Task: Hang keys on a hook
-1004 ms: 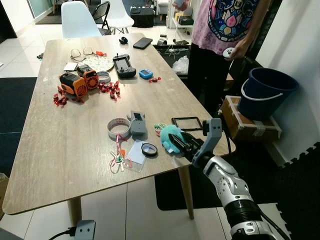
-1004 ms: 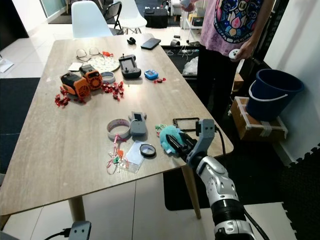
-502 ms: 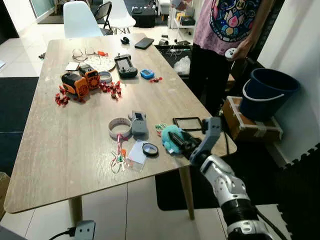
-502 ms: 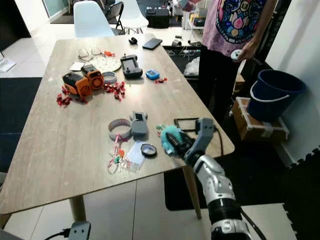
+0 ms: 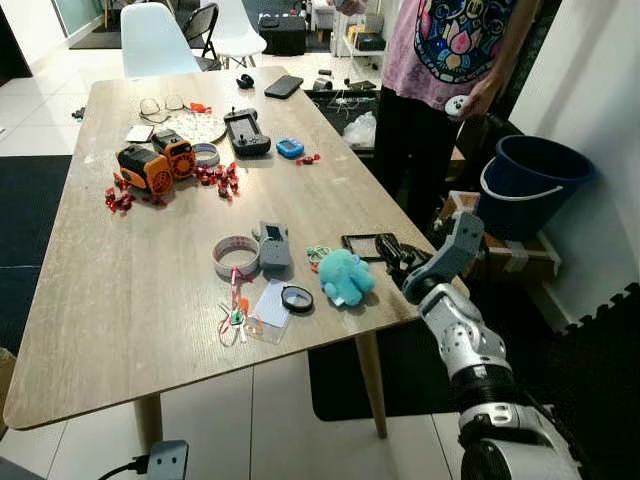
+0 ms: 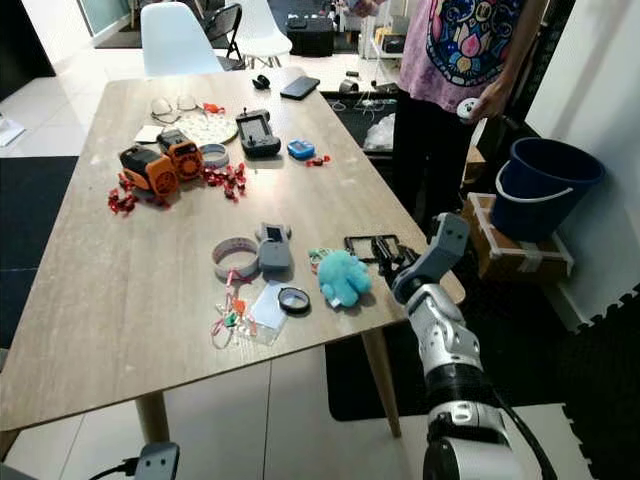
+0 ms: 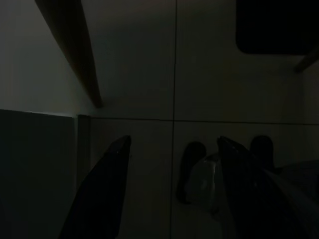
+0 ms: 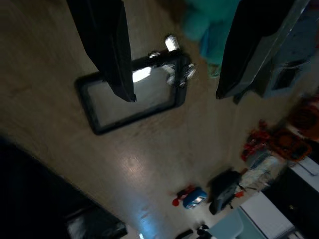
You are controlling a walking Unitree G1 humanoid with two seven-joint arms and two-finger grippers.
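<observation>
We are at the reach-to-grasp step: our right tool (image 6: 392,262), open and empty, hovers over a black frame (image 8: 177,69) by the tabletop's right edge (no hook visible), needing descent and closing.

Wooden desk in a bright tiled room
A long desk (image 5: 150,290) stands on white tiles (image 5: 270,420); beyond its far end, white chairs (image 5: 155,40); beside it, a blue bucket (image 5: 530,185).
</observation>
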